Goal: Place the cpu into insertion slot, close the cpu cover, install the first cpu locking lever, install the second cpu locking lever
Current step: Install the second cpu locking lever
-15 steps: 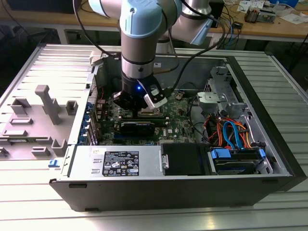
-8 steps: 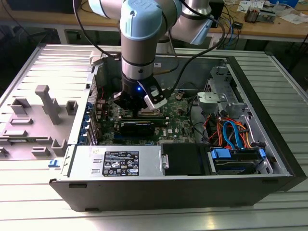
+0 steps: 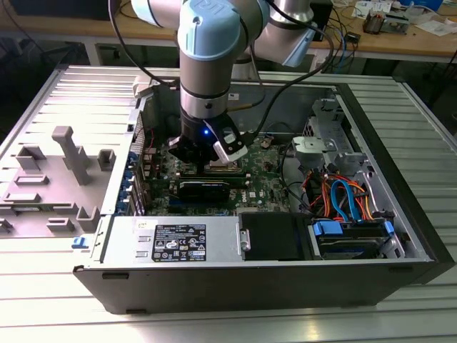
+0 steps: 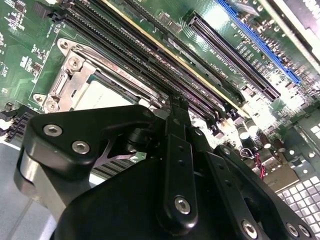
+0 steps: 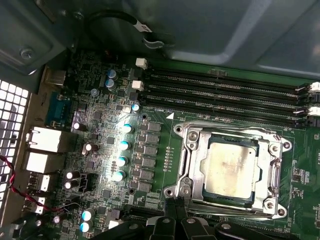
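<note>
The cpu (image 5: 231,169) lies flat in the insertion slot (image 5: 285,146), its dull grey top showing through the square cut-out of the silver cpu cover (image 5: 196,161), which lies down over it. In the second wrist view the cpu (image 4: 100,97) and the cover's frame (image 4: 107,66) sit just beyond the black fingertips. My gripper (image 5: 175,209) is shut, its tips together at the socket's edge, beside a thin metal lever bar (image 5: 225,204). I cannot tell whether the tips touch that bar. In the exterior view the gripper (image 3: 207,158) hangs low over the green motherboard (image 3: 257,179) inside the open computer case.
Long black memory slots (image 5: 225,95) run along one side of the socket. Upright capacitors (image 5: 122,145) stand on the other side. The grey case wall (image 5: 225,30) rises behind. A power supply (image 3: 178,239), drive cables (image 3: 343,196) and a grey fixture block (image 3: 64,153) are nearby.
</note>
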